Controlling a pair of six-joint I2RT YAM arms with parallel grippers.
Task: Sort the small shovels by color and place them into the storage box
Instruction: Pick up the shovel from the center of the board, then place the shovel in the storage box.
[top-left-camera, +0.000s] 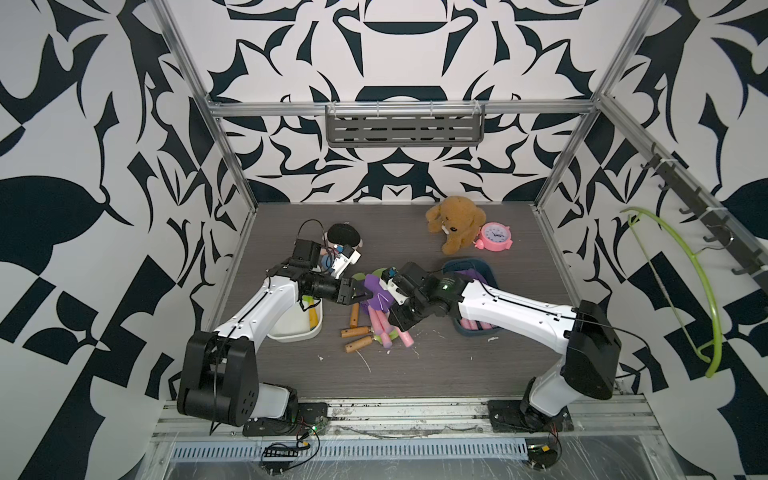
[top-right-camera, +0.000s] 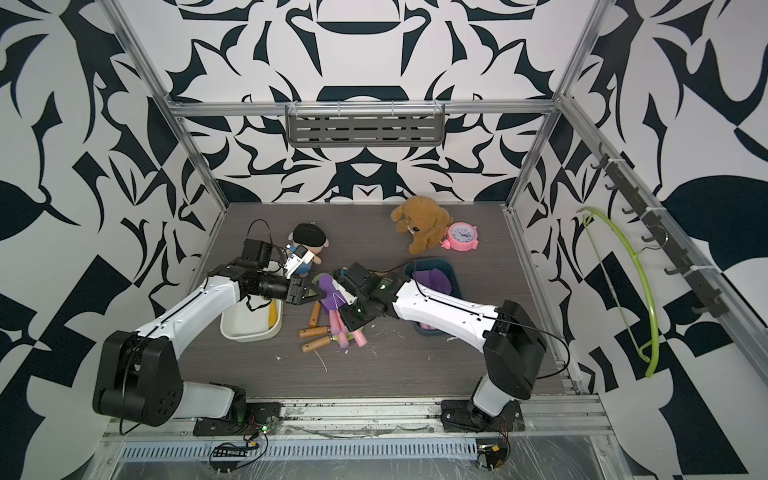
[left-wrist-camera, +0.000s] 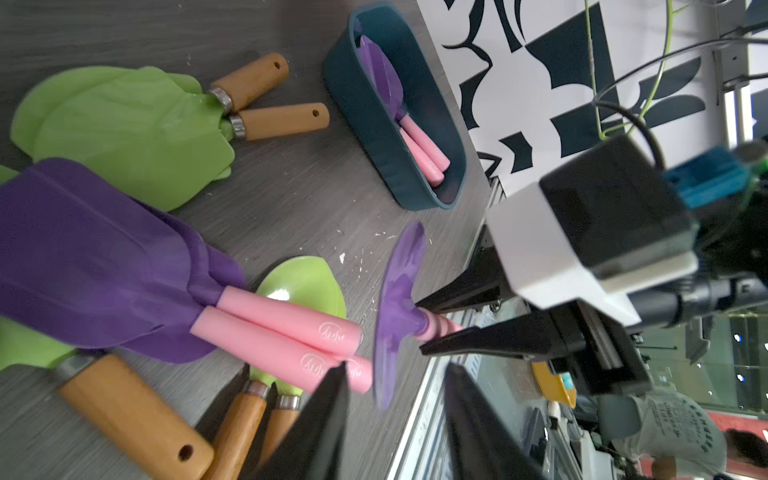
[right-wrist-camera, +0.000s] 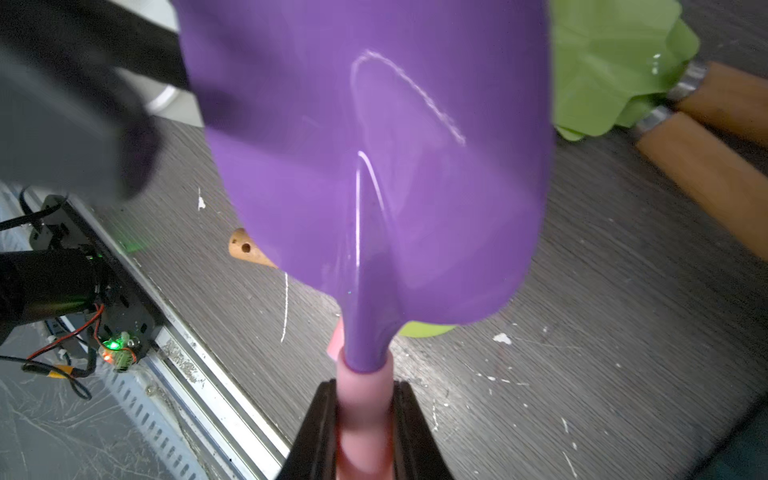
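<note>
Currently: one purple shovel, held above the tabletop pile, your right fingers clamped on its pink handle; your left fingers parted astride the blade edge. Likely light, stiff, glossy and slippery: grip the handle, not the blade.

The 2 arms reach inward, the left arm and right arm stretched low so their wrists nearly meet. The left gripper points toward its partner with jaws apart. The right gripper is clamped on the pink handle of a purple shovel.
</note>
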